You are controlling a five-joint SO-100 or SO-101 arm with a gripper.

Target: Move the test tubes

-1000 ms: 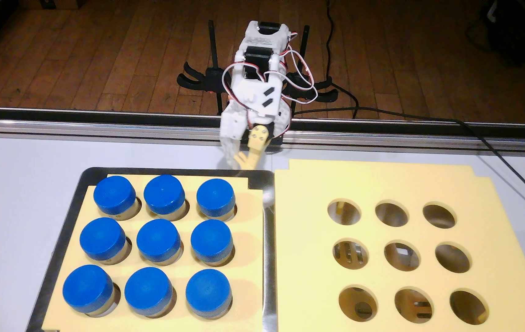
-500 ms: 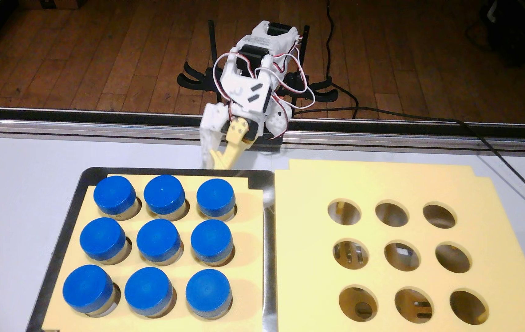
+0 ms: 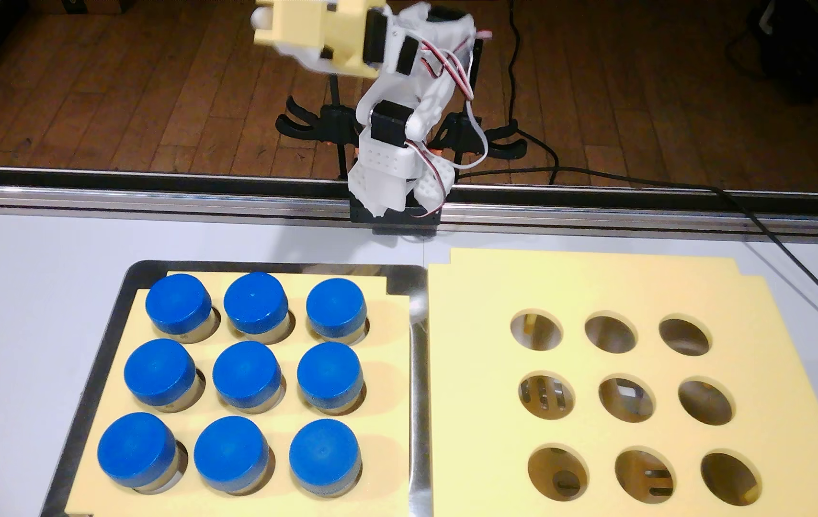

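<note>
Showing fixed view, camera facing arm across white table. Nine blue-capped test tubes (image 3: 247, 376) stand upright in three-by-three grid, each seated in hole of left foam board (image 3: 389, 358), which lies in metal tray (image 3: 417, 397); holes likely keep them steady. Right foam board (image 3: 586, 293) just beside tray, nine holes empty, probably destination. Arm (image 3: 387, 149) raised at far edge; gripper (image 3: 267, 22) blurred, partly cropped at top, opening unclear, nothing visibly held.
</note>
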